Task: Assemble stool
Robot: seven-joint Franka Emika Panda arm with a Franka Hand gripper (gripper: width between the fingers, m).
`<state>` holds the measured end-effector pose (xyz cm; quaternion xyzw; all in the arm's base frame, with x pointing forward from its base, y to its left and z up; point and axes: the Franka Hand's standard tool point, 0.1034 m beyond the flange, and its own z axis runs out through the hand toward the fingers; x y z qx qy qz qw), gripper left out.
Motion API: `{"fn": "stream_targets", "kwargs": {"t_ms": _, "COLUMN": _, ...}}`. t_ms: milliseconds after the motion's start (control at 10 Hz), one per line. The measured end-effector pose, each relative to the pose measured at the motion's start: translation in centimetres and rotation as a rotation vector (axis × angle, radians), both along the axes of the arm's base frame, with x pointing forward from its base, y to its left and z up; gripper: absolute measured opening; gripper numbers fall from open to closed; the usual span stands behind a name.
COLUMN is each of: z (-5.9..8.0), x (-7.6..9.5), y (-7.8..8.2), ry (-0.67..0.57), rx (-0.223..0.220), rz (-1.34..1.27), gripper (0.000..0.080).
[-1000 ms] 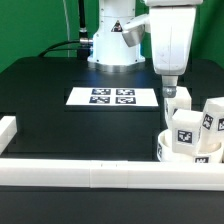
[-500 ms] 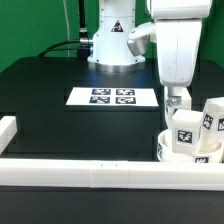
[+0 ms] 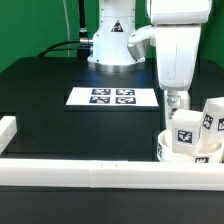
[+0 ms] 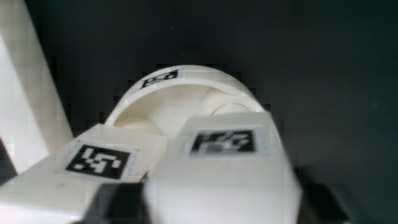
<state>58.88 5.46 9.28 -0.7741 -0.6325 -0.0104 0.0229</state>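
Note:
The round white seat [image 3: 166, 149] sits at the exterior view's right, against the front rail. Three tagged white leg blocks stand up out of it, one [image 3: 186, 131] directly under my gripper [image 3: 177, 101], one just in front of that and another [image 3: 212, 118] further right. In the wrist view a leg block [image 4: 222, 150] fills the space between my dark fingers, so the gripper is shut on it. Beyond it lie the rounded seat [image 4: 192, 92] with a tag and a second tagged leg block [image 4: 98, 160]. The held leg's lower end is hidden.
The marker board [image 3: 113, 97] lies flat on the black table behind the seat. Long white border rails run along the front [image 3: 90, 176] and the exterior view's left [image 3: 8, 130]; one also shows in the wrist view [image 4: 18, 80]. The arm's base [image 3: 110, 45] stands at the back.
The arm has shifted a little toward the exterior view's right and slightly lower over the seat. The parts have not visibly moved.

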Motion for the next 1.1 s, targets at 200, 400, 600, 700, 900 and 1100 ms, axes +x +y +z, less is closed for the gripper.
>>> {"fn": "stream_targets", "kwargs": {"t_ms": 200, "z": 0.01, "x": 0.01, "y": -0.02, "ry": 0.000, "rx": 0.000, "rz": -0.008, "gripper": 0.0343}}
{"fn": "stream_targets", "kwargs": {"t_ms": 400, "z": -0.01, "x": 0.01, "y": -0.23, "ry": 0.003, "rx": 0.000, "rz": -0.050, "gripper": 0.0343}}
{"fn": "stream_targets", "kwargs": {"t_ms": 600, "z": -0.02, "x": 0.01, "y": -0.22, "ry": 0.009, "rx": -0.001, "rz": -0.172, "gripper": 0.0343}}
{"fn": "stream_targets", "kwargs": {"t_ms": 700, "z": -0.03, "x": 0.01, "y": -0.23, "ry": 0.013, "rx": -0.002, "rz": -0.243, "gripper": 0.0343}}
{"fn": "stream_targets", "kwargs": {"t_ms": 900, "z": -0.03, "x": 0.00, "y": -0.22, "ry": 0.021, "rx": -0.003, "rz": -0.403, "gripper": 0.0343}}
{"fn": "stream_targets", "kwargs": {"t_ms": 1100, "z": -0.03, "x": 0.00, "y": -0.18, "ry": 0.030, "rx": -0.003, "rz": -0.563, "gripper": 0.0343}}
